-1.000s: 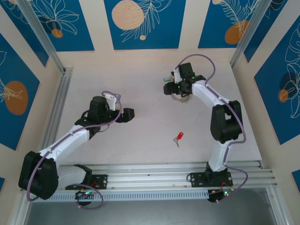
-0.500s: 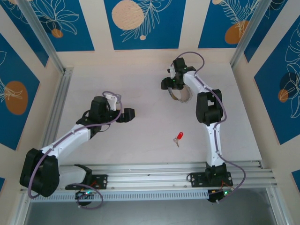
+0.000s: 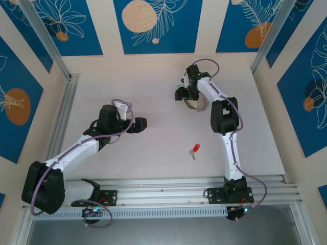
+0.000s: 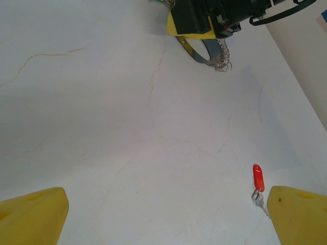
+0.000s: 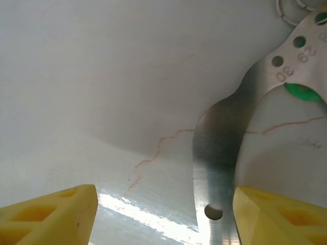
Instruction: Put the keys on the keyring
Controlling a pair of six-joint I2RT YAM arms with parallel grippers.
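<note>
Table (image 3: 153,92) surface: pale, with thin hairline veins.

Left pincer (image 3: 142,123): you have it pointing across the table, jaws spread wide, with only bare table between its fingers.

Right pincer (image 3: 182,95): you have this arm stretched far out, wrist bent down over the keyring (image 3: 198,105). Its jaws stand apart. Nothing is pinched, and a broad gap of table shows between the yellow fingers (image 5: 281,214).

Keyring: a flat grey metal strip with punched holes and stamped numbers. It lies under the right pincer and runs in between the jaws, close against the inner edge of one finger and well clear of the other. You cannot tell whether the strip touches that finger. From the left wrist view, the strip curves out beneath the right pincer, with a cluster of small wire loops at its end.

Red key (image 3: 194,149): flat on the table, ahead of the left pincer and off toward one fingertip. It is well apart from the right pincer, on the side toward the arm bases, and not on the keyring.

Green tag (image 5: 302,93): partly under the strip, ahead of the right pincer.

Small ring (image 5: 291,7): farther ahead, at the strip's far end.
</note>
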